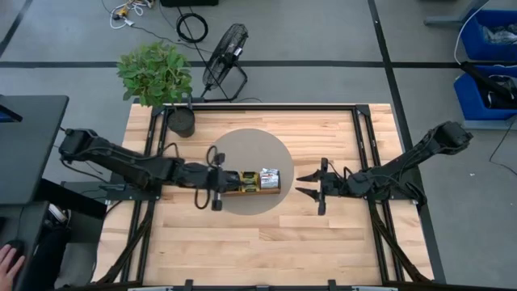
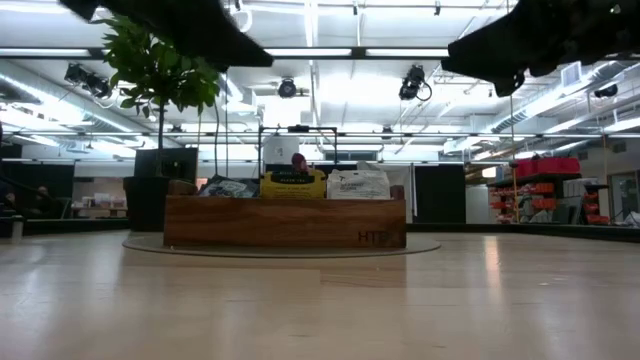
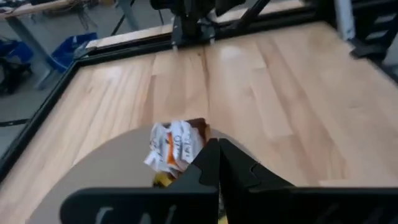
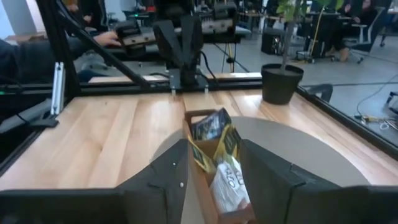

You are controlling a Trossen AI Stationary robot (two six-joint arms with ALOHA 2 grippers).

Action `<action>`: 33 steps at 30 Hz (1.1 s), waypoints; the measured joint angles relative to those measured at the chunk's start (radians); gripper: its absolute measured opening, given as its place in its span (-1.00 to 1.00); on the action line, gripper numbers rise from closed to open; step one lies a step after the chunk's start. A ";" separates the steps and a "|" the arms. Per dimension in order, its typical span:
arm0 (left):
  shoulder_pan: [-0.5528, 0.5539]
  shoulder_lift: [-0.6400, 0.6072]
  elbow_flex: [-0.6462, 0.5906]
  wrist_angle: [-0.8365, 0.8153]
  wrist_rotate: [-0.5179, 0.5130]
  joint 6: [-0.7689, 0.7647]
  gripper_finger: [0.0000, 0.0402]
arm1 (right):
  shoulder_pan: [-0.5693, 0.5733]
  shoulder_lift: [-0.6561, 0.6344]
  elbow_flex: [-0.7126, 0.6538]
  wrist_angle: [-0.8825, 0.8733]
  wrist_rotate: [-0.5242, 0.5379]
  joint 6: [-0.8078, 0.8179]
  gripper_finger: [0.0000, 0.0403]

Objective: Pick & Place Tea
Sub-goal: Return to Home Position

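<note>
A long brown wooden tray lies on a round grey mat in the middle of the table. Tea sachets stand upright in it: a black one, a yellow one and a white-and-orange one. My left gripper hovers over the tray's left part with its fingers shut. In the low view it stays high above the sachets. My right gripper is open, just right of the tray's right end, pointing at it.
A potted plant stands at the far left of the table. Black frame rails run along both sides. The grey mat lies under the tray. Bare wood stretches toward the near edge. A person's hand rests beyond the left side.
</note>
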 joint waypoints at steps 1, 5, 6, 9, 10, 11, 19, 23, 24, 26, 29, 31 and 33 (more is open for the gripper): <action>0.000 -0.019 -0.033 0.034 0.007 -0.006 -0.99 | 0.003 -0.001 0.000 0.005 0.001 -0.003 -0.24; 0.000 -0.074 -0.157 0.172 0.046 -0.029 -0.99 | 0.003 -0.001 0.000 0.037 -0.003 -0.028 -0.26; 0.000 -0.087 -0.182 0.191 0.054 -0.034 -0.99 | 0.003 -0.002 0.000 0.051 -0.007 -0.036 -0.27; 0.002 -0.125 -0.244 0.207 0.058 -0.064 -0.99 | 0.004 -0.007 0.000 0.048 -0.020 -0.044 -0.33; 0.002 -0.136 -0.268 0.208 0.064 -0.073 -0.99 | 0.006 -0.016 0.000 0.033 -0.025 -0.041 -0.36; 0.002 -0.148 -0.293 0.209 0.075 -0.084 -0.99 | 0.007 -0.022 0.000 0.019 -0.028 -0.033 -0.38; 0.002 -0.275 -0.548 0.460 0.117 -0.172 -0.99 | 0.007 -0.080 0.000 -0.039 -0.054 -0.030 -0.83; -0.001 -0.349 -0.595 0.464 0.118 -0.199 -0.99 | 0.007 -0.099 0.000 -0.067 -0.061 -0.025 -0.95; -0.002 -0.366 -0.601 0.461 0.120 -0.199 -0.99 | 0.007 -0.104 0.000 -0.067 -0.062 -0.027 -0.97; -0.002 -0.400 -0.617 0.469 0.122 -0.192 -0.99 | 0.007 -0.121 0.000 -0.068 -0.062 -0.041 -0.98; 0.002 -0.468 -0.649 0.467 0.121 -0.175 -0.99 | 0.007 -0.173 0.000 -0.081 -0.068 -0.053 -0.99; 0.010 -0.508 -0.667 0.454 0.123 -0.183 -0.99 | 0.007 -0.213 0.000 -0.115 -0.073 -0.052 -0.99; 0.012 -0.542 -0.678 0.434 0.138 -0.184 -0.99 | 0.007 -0.263 -0.006 -0.153 -0.081 -0.051 -0.99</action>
